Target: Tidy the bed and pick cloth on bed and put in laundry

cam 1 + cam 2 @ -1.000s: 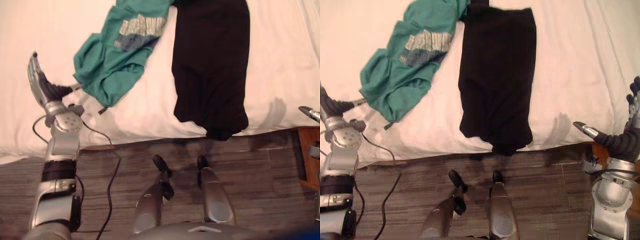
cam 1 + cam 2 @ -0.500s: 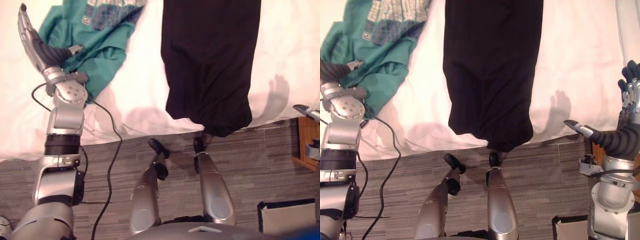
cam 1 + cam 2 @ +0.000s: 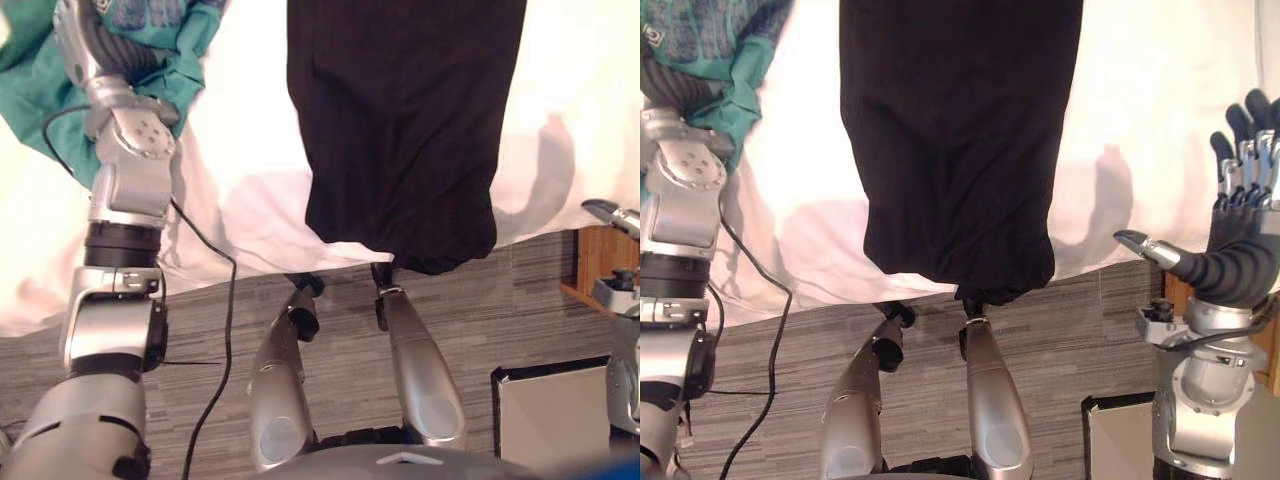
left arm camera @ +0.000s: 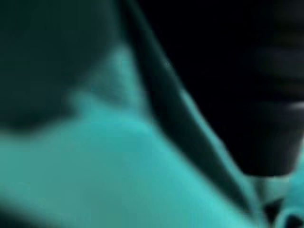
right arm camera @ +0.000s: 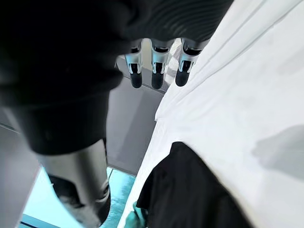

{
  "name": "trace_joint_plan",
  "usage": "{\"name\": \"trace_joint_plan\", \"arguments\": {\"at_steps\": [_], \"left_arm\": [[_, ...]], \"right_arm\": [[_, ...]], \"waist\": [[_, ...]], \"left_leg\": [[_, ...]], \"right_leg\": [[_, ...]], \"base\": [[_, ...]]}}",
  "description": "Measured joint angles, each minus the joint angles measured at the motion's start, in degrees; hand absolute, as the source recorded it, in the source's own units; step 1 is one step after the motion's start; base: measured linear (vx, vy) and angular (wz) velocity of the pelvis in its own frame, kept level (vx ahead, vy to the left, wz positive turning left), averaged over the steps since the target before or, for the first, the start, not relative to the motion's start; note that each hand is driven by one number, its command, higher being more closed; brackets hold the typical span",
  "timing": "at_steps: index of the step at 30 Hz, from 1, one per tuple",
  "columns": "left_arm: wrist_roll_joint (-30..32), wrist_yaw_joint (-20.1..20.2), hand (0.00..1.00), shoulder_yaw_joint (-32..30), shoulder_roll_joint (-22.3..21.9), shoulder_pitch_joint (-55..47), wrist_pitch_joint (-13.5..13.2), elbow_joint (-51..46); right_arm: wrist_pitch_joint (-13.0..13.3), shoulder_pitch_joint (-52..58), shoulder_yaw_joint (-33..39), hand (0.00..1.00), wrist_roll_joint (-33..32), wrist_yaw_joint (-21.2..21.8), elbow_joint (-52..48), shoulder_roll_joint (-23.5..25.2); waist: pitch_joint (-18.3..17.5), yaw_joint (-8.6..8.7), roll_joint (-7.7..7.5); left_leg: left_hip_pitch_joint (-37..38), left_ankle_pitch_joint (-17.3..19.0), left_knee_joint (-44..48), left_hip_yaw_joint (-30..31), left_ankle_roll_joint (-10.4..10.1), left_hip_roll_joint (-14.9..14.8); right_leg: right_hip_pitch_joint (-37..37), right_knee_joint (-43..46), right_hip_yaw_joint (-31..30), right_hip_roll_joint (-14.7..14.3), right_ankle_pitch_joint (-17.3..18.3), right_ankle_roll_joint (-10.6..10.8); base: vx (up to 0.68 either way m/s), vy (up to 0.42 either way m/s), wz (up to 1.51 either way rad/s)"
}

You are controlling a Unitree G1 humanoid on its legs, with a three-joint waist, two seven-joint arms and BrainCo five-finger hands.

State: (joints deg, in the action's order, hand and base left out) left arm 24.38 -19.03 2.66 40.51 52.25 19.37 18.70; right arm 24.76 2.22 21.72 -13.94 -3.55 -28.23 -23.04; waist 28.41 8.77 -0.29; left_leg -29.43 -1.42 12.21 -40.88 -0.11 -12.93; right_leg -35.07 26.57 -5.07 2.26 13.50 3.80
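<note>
- Bedside; bed (image 3: 250, 210) with a white sheet runs across the far side, grey plank floor (image 3: 500, 300) on the near side
- Teal garment (image 3: 30, 110) lies crumpled on the sheet at the robot's far left, bunched under and around the left hand (image 3: 78, 35); part of it is cut off by the frame edge, so I can't call its long axis
- Left wrist view has teal cloth right up against the camera, so the hand is at the cloth, likely touching
- Can't tell whether the left fingers are curled into the cloth
- Black garment (image 3: 410, 130) lies flat mid-bed, just beside the teal one; its long axis runs from the far side toward the robot, and the near end points at the robot and droops over the bed edge
- Right hand (image 3: 1240, 205) is raised off the bed's near right edge, fingers straight and a little spread, thumb out, holding nothing, well apart from both garments
- Left hand is nearer, so the teal garment looks like pick 1 of 2
- Dark-rimmed container (image 3: 545, 366) on the floor at near right, by a wooden unit (image 3: 598, 262); possibly the laundry bin, on the side opposite the teal cloth
</note>
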Motion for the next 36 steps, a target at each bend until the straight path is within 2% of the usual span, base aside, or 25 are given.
{"name": "trace_joint_plan", "arguments": {"at_steps": [3, 7, 13, 15, 16, 18, 19, 21, 22, 23, 24, 25, 26, 27, 29, 30, 31, 32, 34, 35, 36], "left_arm": [[-0.1, 2.8, 1.00, 1.7, 1.5, 1.3, 0.9, 0.0], [-2.1, 3.4, 1.00, 3.8, 1.5, 0.2, -1.3, -0.5], [-8.4, 4.1, 1.00, 7.0, -1.0, -8.8, -7.6, -4.2], [-12.7, 6.2, 1.00, 8.0, -2.2, -14.1, -10.8, -7.2], [-13.7, 6.9, 1.00, 8.3, -2.4, -15.4, -11.6, -7.9], [-18.9, 11.1, 1.00, 8.5, -4.2, -22.3, -15.4, -11.6], [-19.6, 12.2, 1.00, 8.6, -4.5, -24.2, -16.2, -12.6], [-21.5, 16.6, 1.00, 8.5, -5.6, -30.4, -18.4, -15.8], [-22.8, 19.3, 1.00, 8.4, -6.4, -33.9, -19.1, -17.2], [-23.8, 22.0, 1.00, 7.9, -7.8, -37.6, -19.9, -17.5], [-23.8, 23.6, 1.00, 7.3, -8.9, -40.0, -20.2, -17.7], [-24.4, 26.7, 1.00, 5.8, -10.2, -43.3, -20.7, -18.3], [-25.6, 30.1, 1.00, 3.6, -12.7, -46.9, -21.1, -19.0], [-26.3, 32.2, 1.00, 3.0, -13.3, -49.3, -21.4, -19.5], [-30.0, 41.7, 1.00, 1.6, -15.0, -55.9, -22.5, -19.7], [-30.9, 45.1, 1.00, 1.1, -15.6, -57.8, -22.7, -19.7], [-31.8, 49.9, 1.00, 0.7, -16.2, -59.9, -22.6, -19.5], [-31.8, 56.0, 1.00, 0.7, -17.3, -62.0, -21.3, -18.8], [-30.9, 61.8, 1.00, 1.3, -18.4, -63.3, -19.1, -16.1], [-27.2, 66.1, 1.00, 1.8, -19.2, -65.1, -16.6, -12.5], [-25.2, 67.7, 1.00, 2.0, -19.6, -65.9, -15.0, -10.2]], "right_arm": [[0.0, -0.9, 0.0, 0.00, 0.0, 0.6, 0.0, 0.0], [0.0, -1.8, 0.1, 0.00, 0.3, 1.1, -0.1, 0.0], [0.7, -1.0, 0.1, 0.00, 6.8, 1.4, -4.2, -0.1], [0.8, 1.0, 0.0, 0.00, 12.1, 0.9, -5.8, -0.2], [0.8, 1.3, -0.1, 0.00, 13.6, 0.6, -6.0, -0.3], [-0.1, 2.0, -1.9, 0.00, 21.6, -1.3, -6.3, -0.9], [-0.6, 2.0, -2.8, 0.00, 23.4, -1.6, -6.3, -0.9], [-2.8, 1.9, -5.6, 0.00, 28.9, -3.0, -6.1, -1.3], [-4.2, 1.8, -7.0, 0.00, 30.9, -3.4, -5.1, -2.1], [-5.5, 1.2, -8.3, 0.00, 31.7, -3.6, -2.2, -2.8], [-6.8, 0.3, -9.1, 0.00, 31.7, -3.7, 0.4, -3.0], [-9.3, -1.2, -9.8, 0.00, 31.7, -4.3, 4.0, -2.9], [-11.8, -3.7, -10.1, 0.00, 32.2, -5.3, 9.0, -3.2], [-13.3, -4.8, -10.1, 0.00, 32.3, -5.9, 12.4, -3.3], [-18.3, -7.9, -10.1, 0.00, 33.7, -7.6, 22.5, -4.6], [-19.5, -9.2, -10.0, 0.00, 34.3, -8.3, 25.7, -5.2], [-21.5, -11.7, -9.7, 0.00, 34.8, -8.8, 30.7, -6.0], [-23.8, -14.7, -9.8, 0.00, 35.6, -8.9, 36.6, -6.8], [-25.8, -16.9, -9.4, 0.00, 36.0, -9.2, 42.6, -6.9], [-27.0, -18.2, -8.9, 0.00, 36.6, -9.6, 48.1, -6.7], [-27.5, -19.7, -8.9, 0.00, 36.5, -9.3, 51.5, -6.9]], "waist": [[0.2, -0.15, 0.21], [0.5, -0.16, 0.72], [0.8, -0.57, 1.50], [0.7, -0.74, 1.72], [0.7, -0.88, 1.75], [0.2, -2.62, 2.47], [0.2, -2.97, 2.48], [-0.2, -3.92, 2.74], [-0.8, -4.04, 2.83], [-2.4, -4.55, 3.11], [-3.6, -5.48, 2.91], [-4.5, -6.13, 2.60], [-4.9, -6.70, 4.57], [-5.4, -7.22, 4.72], [-5.9, -8.16, 4.90], [-5.9, -8.52, 4.73], [-5.9, -9.02, 4.73], [-6.0, -9.81, 4.97], [-5.9, -10.00, 4.62], [-6.2, -10.22, 3.75], [-6.0, -10.55, 3.78]], "left_leg": [[0.0, 0.1, 0.0, -0.1, 0.1, 0.6], [0.8, 0.1, 0.1, -0.3, 0.2, 2.2], [5.8, 0.5, 0.0, -0.2, 0.8, 4.2], [8.0, 0.6, -0.1, 0.8, 0.9, 4.9], [8.6, 0.7, -0.1, 0.8, 1.1, 5.1], [10.8, 1.4, 0.0, 1.2, 2.1, 5.2], [11.4, 1.4, -0.1, 1.6, 2.1, 5.2], [13.0, 1.3, -0.3, 3.4, 2.1, 5.1], [13.9, 1.5, -0.2, 5.2, 2.4, 4.9], [14.2, 1.5, -0.5, 6.9, 2.4, 4.7], [14.2, 1.6, -0.6, 7.0, 2.3, 4.4], [14.4, 2.6, 0.3, 7.3, 0.9, 4.0], [13.9, 3.0, 1.2, 8.5, -0.2, 1.7], [13.9, 2.7, 1.5, 9.4, -0.7, 1.2], [14.1, 3.0, 0.8, 14.2, -1.6, 1.5], [14.2, 3.0, -0.8, 16.0, -1.7, 2.4], [13.8, 2.8, -4.6, 18.5, -1.6, 3.9], [13.4, -1.9, -8.8, 20.5, -0.8, 5.3], [13.6, -2.1, -9.3, 21.6, -0.9, 5.1], [14.2, -2.1, -9.5, 22.5, -0.9, 4.8], [14.9, -2.1, -9.3, 22.9, -0.9, 3.7]], "right_leg": [[0.0, -0.4, -0.3, 0.5, -0.5, 0.2], [0.6, -0.4, -0.4, 2.3, -0.5, 0.2], [6.1, -0.6, 0.7, 4.6, -0.5, 0.3], [9.3, -0.5, 2.9, 5.7, -0.3, 0.6], [10.0, -0.5, 3.2, 5.9, -0.2, 0.8], [13.2, -0.5, 5.5, 6.3, -0.1, 0.8], [14.1, -0.4, 6.1, 6.4, -0.1, 0.8], [15.3, 2.8, 8.4, 6.5, -0.1, 0.8], [12.9, 10.8, 9.1, 6.7, -0.5, 0.5], [11.1, 9.9, 9.3, 6.5, 3.3, 0.1], [11.3, 3.0, 9.4, 6.3, 3.5, -0.2], [13.0, -6.5, 10.8, 6.7, -1.0, -1.2], [15.7, -8.9, 13.5, 4.7, -2.8, -2.1], [16.2, -8.7, 14.3, 4.4, -2.9, -2.2], [18.3, -8.6, 15.8, 3.8, -2.9, -2.2], [18.5, -8.6, 16.0, 3.9, -2.9, -2.2], [18.5, -8.7, 16.4, 3.9, -2.9, -2.2], [18.5, -8.8, 17.3, 3.4, -2.8, -2.1], [19.4, -9.6, 18.4, 3.4, -3.2, -1.5], [19.7, -8.5, 18.6, 3.2, -4.2, -0.6], [18.1, -6.2, 18.4, 2.6, -3.3, -0.7]], "base": [[0.01, 0.009, -0.04], [0.02, 0.012, 0.01], [0.07, 0.028, 0.06], [0.11, 0.021, 0.30], [0.13, 0.020, 0.31], [0.14, 0.020, 0.28], [0.15, -0.001, 0.33], [0.15, -0.032, 0.50], [0.17, -0.094, 0.78], [0.22, -0.173, 0.69], [0.24, -0.241, 0.57], [0.26, -0.246, 0.42], [0.22, -0.195, 0.40], [0.19, -0.161, 0.35], [0.15, -0.119, 0.30], [0.12, -0.044, 0.24], [0.10, 0.014, 0.18], [0.08, 0.044, 0.23], [0.15, 0.080, 0.46], [0.20, 0.080, 0.39], [0.13, 0.048, 0.10]]}}
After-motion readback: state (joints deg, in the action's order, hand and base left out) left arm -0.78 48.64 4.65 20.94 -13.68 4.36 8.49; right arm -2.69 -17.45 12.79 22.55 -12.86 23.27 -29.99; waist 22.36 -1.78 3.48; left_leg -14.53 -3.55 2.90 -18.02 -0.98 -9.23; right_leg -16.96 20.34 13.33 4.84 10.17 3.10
